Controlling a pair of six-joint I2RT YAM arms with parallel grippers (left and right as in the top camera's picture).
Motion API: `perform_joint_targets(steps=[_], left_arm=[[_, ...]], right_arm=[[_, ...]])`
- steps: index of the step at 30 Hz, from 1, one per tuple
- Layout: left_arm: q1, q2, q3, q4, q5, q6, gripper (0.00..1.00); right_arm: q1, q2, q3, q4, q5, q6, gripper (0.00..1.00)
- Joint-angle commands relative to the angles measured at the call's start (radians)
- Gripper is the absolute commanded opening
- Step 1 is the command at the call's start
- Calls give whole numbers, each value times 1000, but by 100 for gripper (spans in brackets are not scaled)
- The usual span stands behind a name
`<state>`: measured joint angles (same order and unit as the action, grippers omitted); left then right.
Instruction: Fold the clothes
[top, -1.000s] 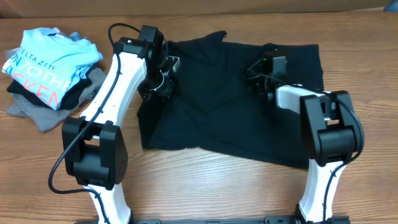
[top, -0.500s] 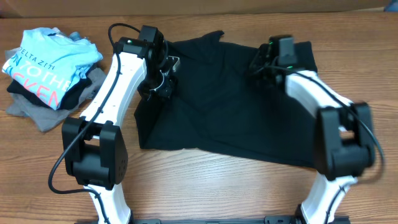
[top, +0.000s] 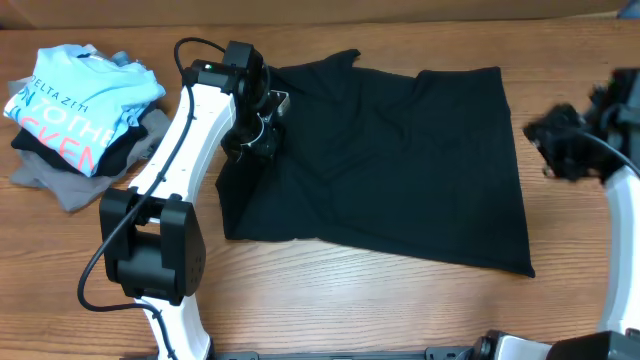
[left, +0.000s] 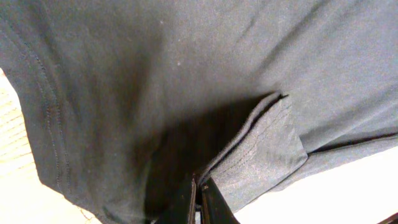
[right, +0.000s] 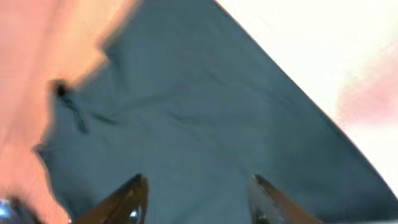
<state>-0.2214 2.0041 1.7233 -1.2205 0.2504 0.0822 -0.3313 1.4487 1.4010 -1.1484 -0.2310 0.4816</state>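
Well — wood-grain table (top: 350, 300) under T-shirt (top: 400, 170)

"ELTA ZET" on blue T-shirt (top: 88, 100)

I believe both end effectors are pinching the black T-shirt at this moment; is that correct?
Not quite: only the left end effector is pinching the black T-shirt. The right wrist view shows the right end effector open, holding nothing.

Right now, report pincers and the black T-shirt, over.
Left pincer shut on black T-shirt, left edge. Right pincer open, empty, off to its right. Shirt lying spread out. Clothes pile far left, not in the way.
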Motion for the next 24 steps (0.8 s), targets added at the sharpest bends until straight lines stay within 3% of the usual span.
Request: perform_joint_targets(steps=[1,7,15,24], left_arm=[[-2,-11,43,-6,12,15,4],[-2,-11,68,-6,10,16,4],[-2,-11,68,-18,10,16,4],[-2,-11,68,-21,9,16,4]], right_arm=[[-60,-18,-10,-119,2,-71,59],[-132,-18,-170,-183,12,-63,56],[-257,-18,-512,-25,9,16,45],[-303,-18,-727,165,2,16,40]])
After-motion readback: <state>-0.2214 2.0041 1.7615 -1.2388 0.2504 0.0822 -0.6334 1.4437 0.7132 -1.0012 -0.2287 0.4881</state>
